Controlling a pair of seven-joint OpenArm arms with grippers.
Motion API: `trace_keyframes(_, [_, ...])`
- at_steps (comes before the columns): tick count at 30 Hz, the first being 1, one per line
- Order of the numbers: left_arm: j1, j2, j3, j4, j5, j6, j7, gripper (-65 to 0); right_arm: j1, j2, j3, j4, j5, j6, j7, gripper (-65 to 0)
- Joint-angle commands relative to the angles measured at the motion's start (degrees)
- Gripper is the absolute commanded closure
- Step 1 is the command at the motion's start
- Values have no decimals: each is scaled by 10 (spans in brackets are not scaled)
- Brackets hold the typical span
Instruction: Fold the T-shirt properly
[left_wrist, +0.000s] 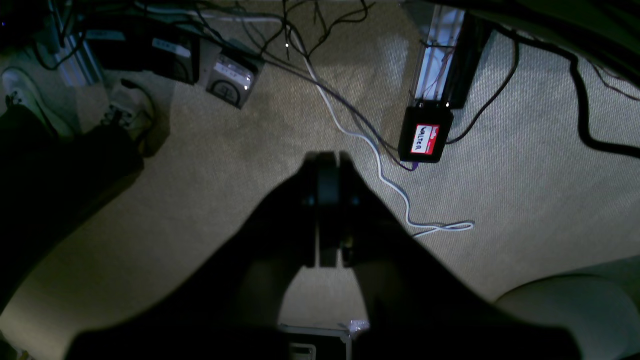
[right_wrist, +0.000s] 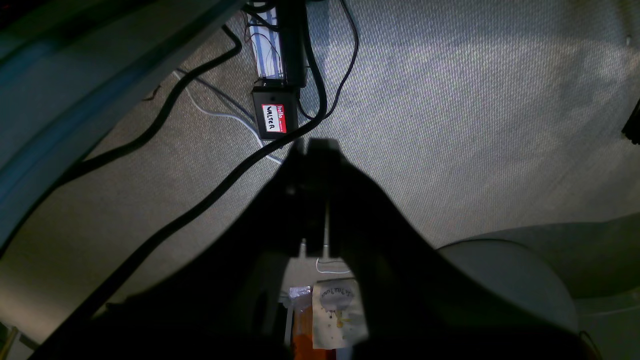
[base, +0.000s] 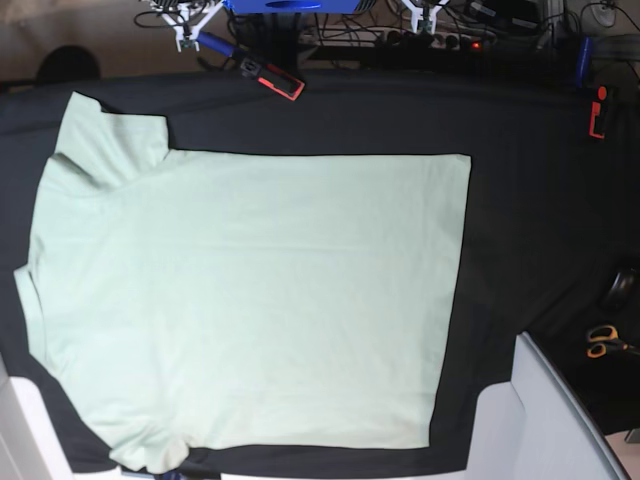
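The T-shirt (base: 260, 300) lies spread flat on the black table (base: 530, 200) in the base view. It is pale mint green, with its sleeves at the left and its straight hem at the right. No gripper shows in that view. In the left wrist view my left gripper (left_wrist: 327, 156) is shut with nothing between its fingers, and it hangs over carpet floor. My right gripper (right_wrist: 315, 144) in the right wrist view is also shut and empty above the carpet. Neither wrist view shows the shirt.
Orange-handled scissors (base: 603, 340) lie at the table's right edge, and a red-and-black tool (base: 270, 77) at its far edge. A white panel (base: 545, 420) stands at the bottom right. On the floor are cables and a black labelled box (left_wrist: 426, 136) (right_wrist: 274, 118), and shoes (left_wrist: 25, 97).
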Motion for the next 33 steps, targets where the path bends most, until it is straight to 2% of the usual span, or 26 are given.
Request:
trace_keyframes(1, [8,-2,0,0,-1,3,-2,0,-2,0,1,0,-1,3,-1,-3])
trace_keyframes(25, [14,-3,0,0,-1,3,-3,0,-4,2,0,2,-1,3,-2,-3])
trace_keyframes(29, [47,-4,0,45,-1,3,-4,0,-22,2,0,15,-1,3,-2,-3])
trace_keyframes(33, [104,-4,0,130,-1,3,-4,0,-72,1,1,78,-1,3,-3,-3])
